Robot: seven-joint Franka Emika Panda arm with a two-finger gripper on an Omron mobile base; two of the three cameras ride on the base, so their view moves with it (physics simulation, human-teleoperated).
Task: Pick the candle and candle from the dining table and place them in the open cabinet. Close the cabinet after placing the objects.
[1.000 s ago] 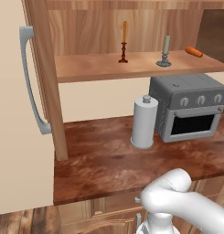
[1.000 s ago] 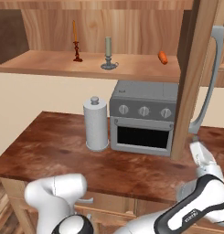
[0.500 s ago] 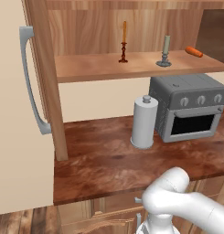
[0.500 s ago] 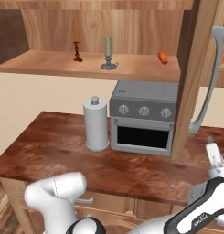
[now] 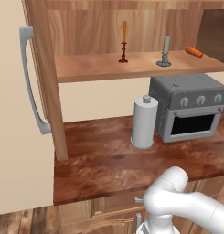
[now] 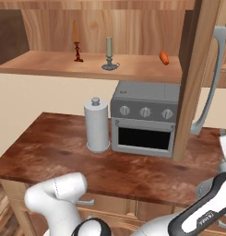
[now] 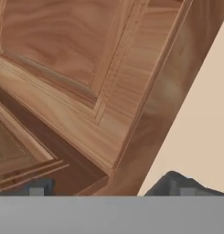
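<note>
Both candles stand on the shelf of the open cabinet (image 5: 131, 68): the thin orange taper (image 5: 124, 42) (image 6: 76, 45) on its dark red holder to the left, the short beige stub (image 5: 165, 51) (image 6: 110, 54) on a grey base to its right. My gripper (image 6: 224, 146) is at the far right of the right base view, beside the cabinet's right door (image 6: 197, 78) and below its grey bar handle (image 6: 210, 87). In the hand view the gripper (image 7: 109, 186) is open, its fingertips (image 7: 177, 183) wide apart with nothing between them, facing the panelled door (image 7: 77, 68) close up. The dining table is out of view.
An orange carrot (image 5: 194, 51) lies at the shelf's right end. Below, on the wood counter (image 5: 109, 160), stand a white paper-towel roll (image 5: 144, 121) and a grey toaster oven (image 5: 189, 107). The left cabinet door (image 5: 22, 137) hangs open with its own grey handle (image 5: 31, 82).
In the right base view my gripper has slid to the right, past the right door's edge toward the frame's border. The candles and the doors have not moved.
</note>
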